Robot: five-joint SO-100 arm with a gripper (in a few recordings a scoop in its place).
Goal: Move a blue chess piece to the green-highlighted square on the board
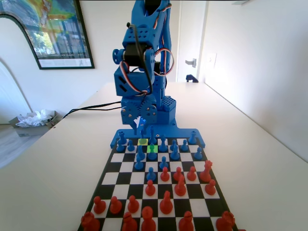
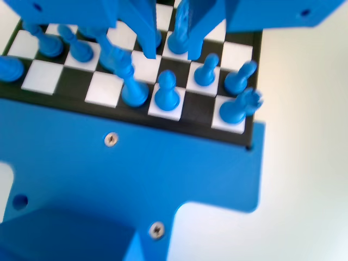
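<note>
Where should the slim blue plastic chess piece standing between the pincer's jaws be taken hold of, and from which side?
Probably by its narrow upper stem, coming straight down from above. The slim blue plastic chess piece stands upright, and other blue pieces crowd the squares beside it, so a sideways approach would likely knock them. The pincer already straddles it, one jaw on each side. The wrist view is too blurred to show contact.

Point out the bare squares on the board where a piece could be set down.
Free: the row of squares between the red pawns and the nearest red pieces. Crowded: the blue pieces by the green-highlighted square.
</note>
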